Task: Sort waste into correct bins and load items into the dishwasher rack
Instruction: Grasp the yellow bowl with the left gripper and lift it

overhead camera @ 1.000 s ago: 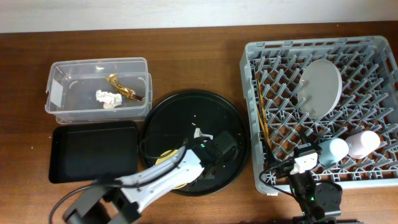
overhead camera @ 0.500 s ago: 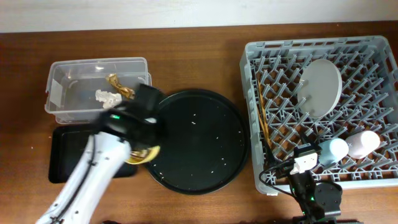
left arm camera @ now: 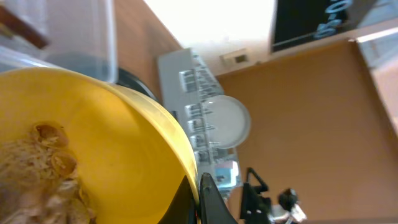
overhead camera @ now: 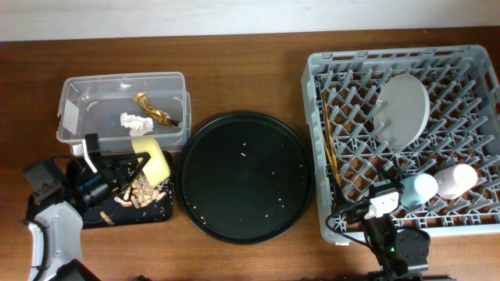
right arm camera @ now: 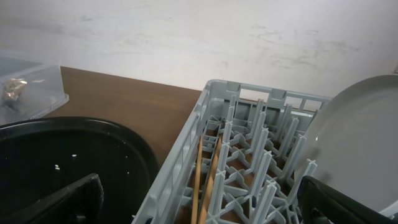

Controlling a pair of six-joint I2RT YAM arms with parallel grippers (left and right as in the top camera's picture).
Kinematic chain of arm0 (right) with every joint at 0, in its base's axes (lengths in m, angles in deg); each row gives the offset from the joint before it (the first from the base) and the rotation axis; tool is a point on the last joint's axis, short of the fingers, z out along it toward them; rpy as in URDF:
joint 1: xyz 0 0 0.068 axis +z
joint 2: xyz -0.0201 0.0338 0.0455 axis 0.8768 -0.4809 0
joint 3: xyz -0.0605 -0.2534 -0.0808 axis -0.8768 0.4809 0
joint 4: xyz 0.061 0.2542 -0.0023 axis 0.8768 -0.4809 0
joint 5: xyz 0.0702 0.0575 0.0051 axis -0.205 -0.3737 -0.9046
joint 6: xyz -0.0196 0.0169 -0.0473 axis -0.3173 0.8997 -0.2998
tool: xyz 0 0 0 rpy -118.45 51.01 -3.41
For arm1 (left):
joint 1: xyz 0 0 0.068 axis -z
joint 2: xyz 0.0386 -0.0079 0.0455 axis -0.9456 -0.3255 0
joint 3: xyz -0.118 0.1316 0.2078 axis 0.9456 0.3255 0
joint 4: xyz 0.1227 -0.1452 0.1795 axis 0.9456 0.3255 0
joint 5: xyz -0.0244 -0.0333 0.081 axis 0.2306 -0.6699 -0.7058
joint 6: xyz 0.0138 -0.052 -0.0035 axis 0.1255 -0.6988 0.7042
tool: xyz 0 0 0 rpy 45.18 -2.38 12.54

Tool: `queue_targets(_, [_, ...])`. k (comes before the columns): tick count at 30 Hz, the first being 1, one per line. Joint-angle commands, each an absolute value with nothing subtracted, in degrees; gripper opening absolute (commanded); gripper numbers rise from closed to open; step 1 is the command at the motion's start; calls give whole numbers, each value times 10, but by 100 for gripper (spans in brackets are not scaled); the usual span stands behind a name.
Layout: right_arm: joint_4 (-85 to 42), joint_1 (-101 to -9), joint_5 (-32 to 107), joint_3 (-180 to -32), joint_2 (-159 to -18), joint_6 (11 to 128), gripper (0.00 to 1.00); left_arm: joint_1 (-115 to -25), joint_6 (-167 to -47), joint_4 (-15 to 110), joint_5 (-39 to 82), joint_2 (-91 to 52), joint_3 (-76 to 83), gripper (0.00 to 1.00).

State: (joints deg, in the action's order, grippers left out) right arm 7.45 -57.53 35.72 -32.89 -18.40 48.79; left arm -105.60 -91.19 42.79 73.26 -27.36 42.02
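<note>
Yellow bowl [overhead camera: 155, 160] hangs tipped on its side over the shallow black tray [overhead camera: 156, 212], its rim pinched in the left gripper [overhead camera: 129, 165]. From where I stand, this looks like the scrap-dumping step. Brownish food scraps [overhead camera: 133, 195] lie heaped on the tray just below the bowl's mouth, yet the left wrist view shows a clump inside the bowl.

I'd judge the next move needs a steeper tilt or a shake to clear it, then a carry across the worktop to the dishwasher rack [overhead camera: 391, 56].

The clear plastic box [overhead camera: 86, 109] holds the gold-brown wrapper [overhead camera: 156, 113] and the white tissue [overhead camera: 134, 122]. The round black tray [overhead camera: 246, 179] carries only a scatter of pale grains. In the rack stand the pale plate [overhead camera: 402, 109], the chopsticks [overhead camera: 331, 156] and two small cups [overhead camera: 418, 187]. The right gripper [right arm camera: 199, 183] sits spread wide and empty by the rack's near edge.
</note>
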Motion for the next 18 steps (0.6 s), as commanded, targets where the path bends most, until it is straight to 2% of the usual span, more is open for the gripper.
queue_targets(1, [74,-579,354,-324,-181,484,98,-1061,-900,424,812,-273,424,0])
queue_targets(8, [74,-579,354,-324,-181,484,98,-1061,-898,415,812,-272,424,0])
queue_targets(9, [74,-579,354,-324,-181,484,98,-1061,-896,399,717,-272,424,0])
queue_targets(10, [74,-579,354,-324,-181,484,98,-1061,-934,412,696,-273,424,0])
queue_targets(13, [74,-579,354,-324,-181,484,98,-1062,-843,375,828,-272,424,0])
queue_targets(14, [74,-579,354,-324,-181,484,98,-1062,-868,382,798,-273,424,0])
queue_targets(16, [74,-579,354,-324,-181,484,98,-1061,-844,382,815,-272,424,0])
queue_targets(17, [74,-579,354,-324,-181,484,98,-1061,-891,402,731,-272,424,0])
queue_targets(18, [74,-579,354,-324,-181,484,98,-1059,-819,402,821,-272,424,0])
